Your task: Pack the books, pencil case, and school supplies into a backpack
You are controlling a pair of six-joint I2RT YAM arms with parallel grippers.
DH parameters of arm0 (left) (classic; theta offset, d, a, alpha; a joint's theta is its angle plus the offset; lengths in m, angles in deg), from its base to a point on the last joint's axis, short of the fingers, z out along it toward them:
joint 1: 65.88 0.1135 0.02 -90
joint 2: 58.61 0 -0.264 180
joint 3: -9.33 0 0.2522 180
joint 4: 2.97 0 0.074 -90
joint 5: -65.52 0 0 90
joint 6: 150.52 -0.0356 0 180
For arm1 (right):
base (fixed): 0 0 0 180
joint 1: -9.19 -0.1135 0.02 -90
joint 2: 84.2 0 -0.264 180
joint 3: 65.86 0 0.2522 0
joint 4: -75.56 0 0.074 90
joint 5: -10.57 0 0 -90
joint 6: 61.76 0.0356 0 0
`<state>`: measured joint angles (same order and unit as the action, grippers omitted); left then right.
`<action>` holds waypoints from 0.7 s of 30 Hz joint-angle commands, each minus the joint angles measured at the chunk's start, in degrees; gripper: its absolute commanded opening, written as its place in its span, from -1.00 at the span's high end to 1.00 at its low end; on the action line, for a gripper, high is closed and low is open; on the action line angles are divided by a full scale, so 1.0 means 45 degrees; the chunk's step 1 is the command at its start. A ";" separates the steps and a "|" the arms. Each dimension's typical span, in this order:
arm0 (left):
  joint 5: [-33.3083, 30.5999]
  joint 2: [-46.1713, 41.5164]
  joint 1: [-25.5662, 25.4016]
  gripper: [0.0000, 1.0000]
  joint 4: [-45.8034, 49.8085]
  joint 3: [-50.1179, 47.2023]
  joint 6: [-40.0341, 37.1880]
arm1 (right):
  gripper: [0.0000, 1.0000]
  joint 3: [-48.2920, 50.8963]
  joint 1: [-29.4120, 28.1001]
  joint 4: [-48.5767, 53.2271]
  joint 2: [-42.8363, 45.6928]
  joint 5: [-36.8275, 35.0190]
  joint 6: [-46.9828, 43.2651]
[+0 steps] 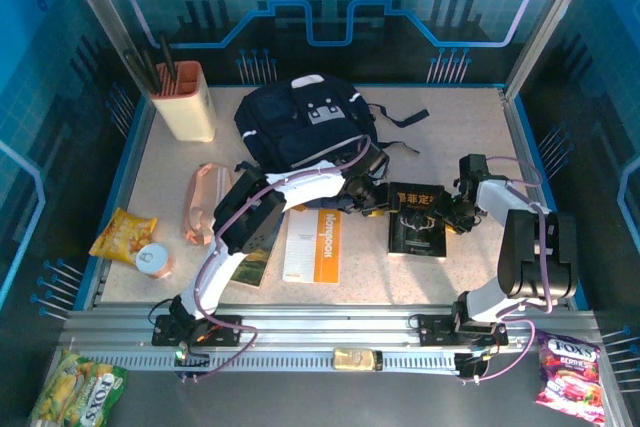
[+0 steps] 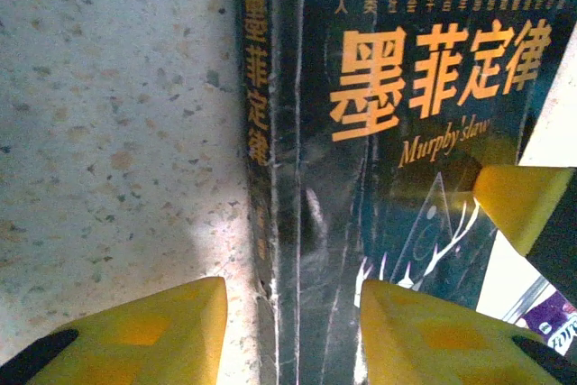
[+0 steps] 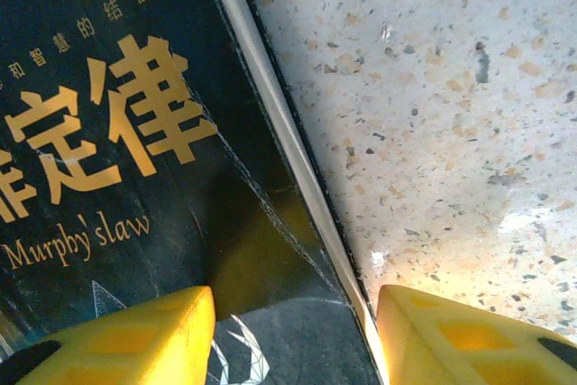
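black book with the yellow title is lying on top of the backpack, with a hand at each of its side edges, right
Not quite. The black book lies flat on the speckled table, in front of the backpack, not on it, as the top view shows. The left hand and right hand are indeed at its side edges.

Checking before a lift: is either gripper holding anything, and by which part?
Nothing held yet. The black book lies flat; left gripper straddles its spine edge, right gripper its page edge, both with jaws open.
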<state>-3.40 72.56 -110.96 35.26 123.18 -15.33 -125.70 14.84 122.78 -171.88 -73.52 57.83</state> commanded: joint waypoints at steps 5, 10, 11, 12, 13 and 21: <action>0.0349 0.0609 -0.0090 0.20 0.0100 0.0653 0.0558 | 0.12 -0.0148 -0.0093 0.0260 -0.0582 0.0243 -0.0168; 0.0600 0.0887 -0.0091 0.21 0.0107 0.0869 0.0724 | 0.14 -0.0209 -0.0084 0.0164 -0.0817 0.0799 -0.0129; 0.0587 0.0945 -0.0080 0.18 0.0165 0.0935 0.0754 | 0.14 -0.0218 -0.0084 0.0140 -0.0859 0.0848 -0.0107; 0.0589 0.0984 -0.0080 0.15 0.0186 0.0982 0.0775 | 0.14 -0.0244 -0.0086 0.0126 -0.0896 0.0887 -0.0109; 0.0589 0.1024 -0.0090 0.11 0.0225 0.1029 0.0779 | 0.14 -0.0232 -0.0064 0.0107 -0.0923 0.0922 -0.0090; 0.0867 0.1289 -0.0083 -0.02 0.0336 0.1442 0.0744 | 0.14 -0.0223 -0.0030 0.0052 -0.1024 0.1073 0.0023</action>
<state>-2.13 76.10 -110.94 36.33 127.75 -12.40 -127.28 14.88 122.95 -174.02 -70.96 57.56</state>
